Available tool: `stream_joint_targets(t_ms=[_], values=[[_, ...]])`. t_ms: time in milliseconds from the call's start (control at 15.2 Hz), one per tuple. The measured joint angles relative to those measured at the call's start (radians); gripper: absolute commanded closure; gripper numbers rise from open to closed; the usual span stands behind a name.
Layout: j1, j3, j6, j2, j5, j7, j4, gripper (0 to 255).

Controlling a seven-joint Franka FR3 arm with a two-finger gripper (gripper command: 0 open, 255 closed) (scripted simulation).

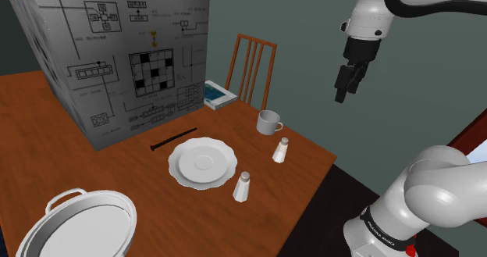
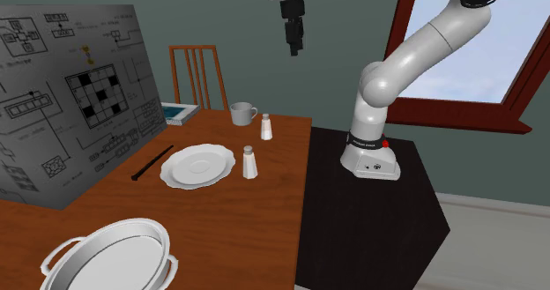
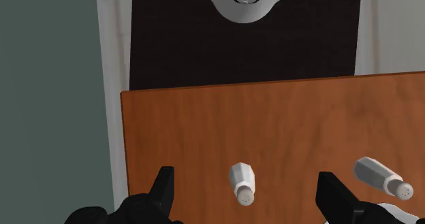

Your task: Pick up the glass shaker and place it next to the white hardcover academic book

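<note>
Both fingers of the gripper (image 1: 342,90) stood wide apart as it hung high above the table (image 1: 39,115), over the upright shaker (image 1: 280,149) beside the mug (image 1: 269,122), well apart from the book (image 1: 218,94), seemingly aligned to straddle it on descent.

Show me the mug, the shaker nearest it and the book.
mug (image 1: 268,123), shoulder view, on its outer wall.
shaker nearest the mug (image 1: 280,150), shoulder view, middle of its body.
book (image 1: 217,93), shoulder view, on its top cover.
</note>
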Motion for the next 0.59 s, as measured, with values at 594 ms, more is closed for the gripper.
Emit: stream_joint_targets(t_ms=[594], values=[[0.051,0.088,0.194,0.062,0.106,0.100,-0.119,0]])
